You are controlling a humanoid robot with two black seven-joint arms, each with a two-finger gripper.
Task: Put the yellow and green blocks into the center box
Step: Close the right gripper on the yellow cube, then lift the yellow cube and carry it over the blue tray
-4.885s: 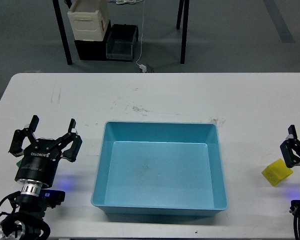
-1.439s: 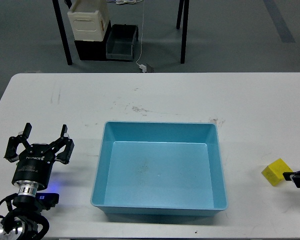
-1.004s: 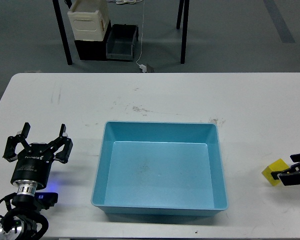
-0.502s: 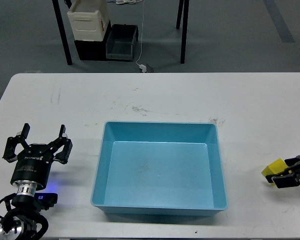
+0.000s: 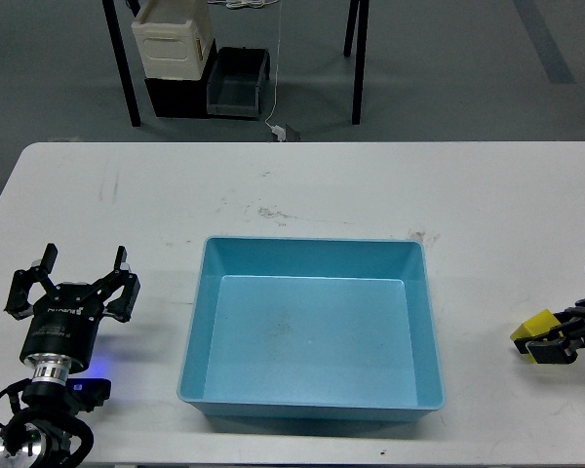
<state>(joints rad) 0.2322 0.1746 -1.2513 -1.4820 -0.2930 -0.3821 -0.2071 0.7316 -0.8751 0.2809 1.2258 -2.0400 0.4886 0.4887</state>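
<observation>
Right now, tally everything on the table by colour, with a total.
Yellow: 1, the yellow block, with the right claw at it
Light blue: 1, the center box
Green: 0, no green block in view
Total: 2

White worktop [image 5: 302, 185] marked with dark scuffs, cream-white crate [image 5: 173, 39] and dark grey bin [image 5: 238, 83] placed on floor beyond, white cable [image 5: 274, 78] hung alongside

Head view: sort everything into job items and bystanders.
Job:
yellow block, at the right gripper
blue tray, nothing inside
left gripper, open, nothing between its fingers
No green block visible.

Bystanders:
cream crate
dark grey bin
table
</observation>
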